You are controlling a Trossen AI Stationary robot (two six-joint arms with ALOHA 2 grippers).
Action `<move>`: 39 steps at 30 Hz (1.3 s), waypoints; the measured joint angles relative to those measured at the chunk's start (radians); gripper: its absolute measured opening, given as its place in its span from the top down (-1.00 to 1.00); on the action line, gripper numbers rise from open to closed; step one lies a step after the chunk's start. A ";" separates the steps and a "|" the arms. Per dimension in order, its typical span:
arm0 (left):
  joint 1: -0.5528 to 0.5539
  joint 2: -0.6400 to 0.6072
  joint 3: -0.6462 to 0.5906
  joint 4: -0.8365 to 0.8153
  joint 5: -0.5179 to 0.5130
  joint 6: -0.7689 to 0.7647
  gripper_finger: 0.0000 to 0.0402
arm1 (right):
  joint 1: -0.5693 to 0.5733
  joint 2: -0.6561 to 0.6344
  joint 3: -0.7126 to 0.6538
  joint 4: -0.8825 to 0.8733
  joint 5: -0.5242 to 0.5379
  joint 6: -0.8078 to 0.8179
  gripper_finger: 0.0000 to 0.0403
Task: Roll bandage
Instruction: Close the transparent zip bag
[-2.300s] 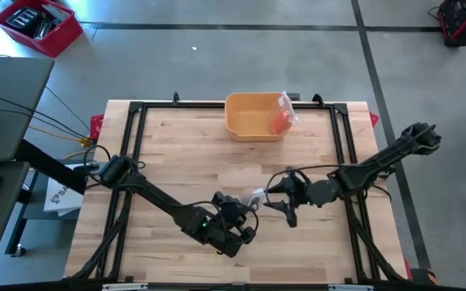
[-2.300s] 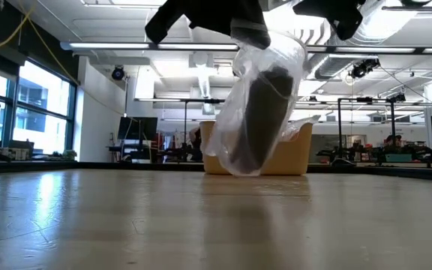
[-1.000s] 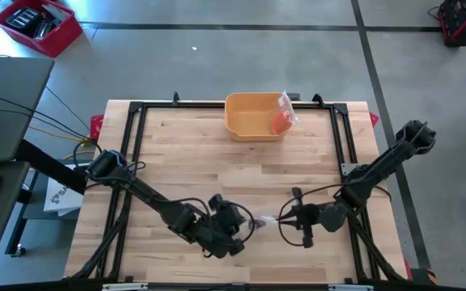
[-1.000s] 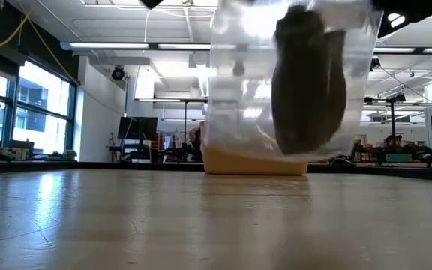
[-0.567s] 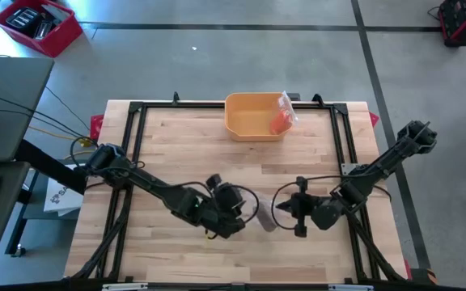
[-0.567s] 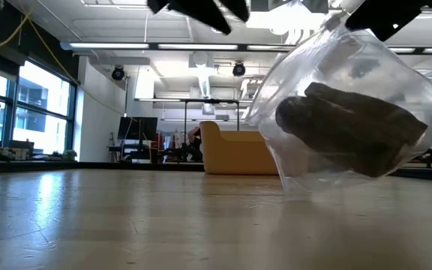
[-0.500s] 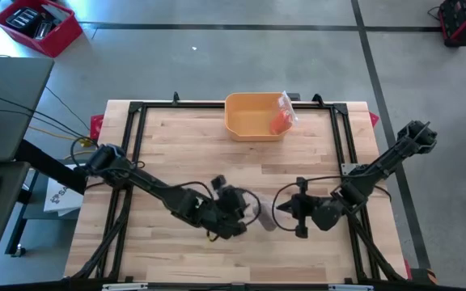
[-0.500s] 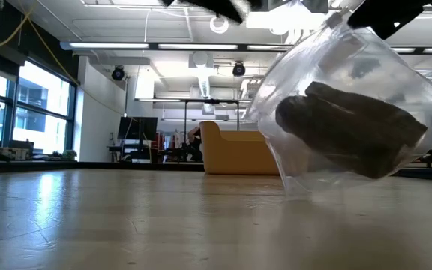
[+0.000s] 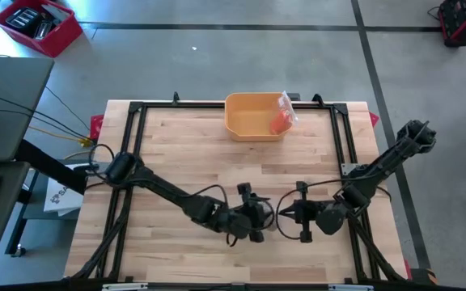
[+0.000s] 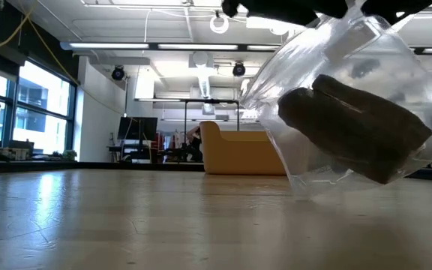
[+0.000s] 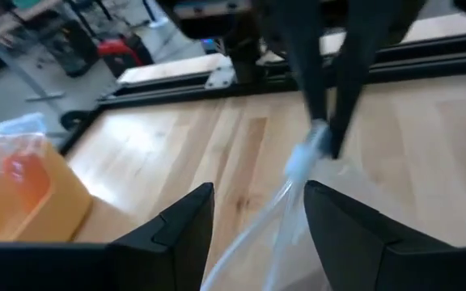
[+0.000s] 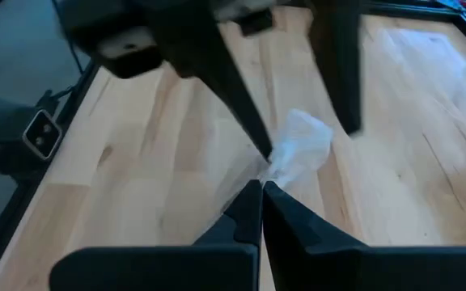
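A clear plastic bag point(image 10: 328, 97) with a dark bandage roll point(image 10: 355, 135) inside hangs low over the near middle of the table. My right gripper point(image 12: 261, 198) is shut on the bag's crumpled top. My left gripper point(image 11: 257, 226) is open just left of it, one finger on each side of that top point(image 11: 298, 166); I cannot tell whether it touches. In the high view the two grippers point(image 9: 264, 219) point(image 9: 285, 216) nearly meet, and they hide most of the bag. My right gripper pinches the bag's crumpled top edge point(image 12: 285, 162) between its two fingers, coming from the table's right and slanting down. The bag hangs below the fingers, tilted, with the roll slanting inside it. Whether its lowest corner point(image 10: 306, 187) touches the table I cannot tell.
An orange bin point(image 9: 249, 121) stands at the table's far middle, with a small clear bag holding something orange point(image 9: 282, 115) leaning on its right rim. A black frame point(image 9: 136, 129) runs around the wooden top. Bare wood lies to the left and right of the grippers.
My left gripper has let go of the bag, which had been held up between both grippers. The bag swung down and now hangs tilted from my right gripper alone. My left gripper then went toward the table's right, rolling, up to the bag's top beside my right gripper.
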 joint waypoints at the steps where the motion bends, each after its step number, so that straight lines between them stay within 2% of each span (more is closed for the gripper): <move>1: 0.009 0.000 0.000 -0.001 0.023 -0.006 0.05 | 0.004 0.000 0.000 0.000 0.000 0.000 1.00; 7: 0.068 0.000 0.000 -0.052 0.297 -0.061 0.03 | 0.020 0.000 0.000 0.007 -0.001 -0.009 1.00; 10: 0.087 0.001 -0.001 -0.049 0.371 -0.076 0.06 | 0.020 0.000 0.000 0.006 -0.005 -0.019 1.00; 15: 0.094 0.001 -0.001 -0.001 0.391 -0.028 0.13 | 0.020 0.000 0.000 0.006 -0.024 -0.029 1.00; 20: 0.095 0.023 0.000 0.098 0.499 0.074 0.14 | 0.021 0.000 0.000 0.008 -0.054 -0.049 1.00; 24: 0.095 0.064 -0.001 0.175 0.504 0.152 0.14 | 0.019 0.001 0.000 0.011 -0.052 -0.069 1.00; 31: 0.095 0.072 -0.001 0.172 0.547 0.167 0.16 | 0.025 0.000 0.000 0.008 -0.045 -0.086 1.00; 35: 0.081 0.072 -0.001 0.148 0.551 0.164 0.29 | 0.041 0.000 0.000 0.001 -0.028 -0.101 1.00; 39: 0.062 0.065 -0.001 0.090 0.520 0.103 0.50 | 0.067 0.000 0.000 -0.040 0.040 -0.062 1.00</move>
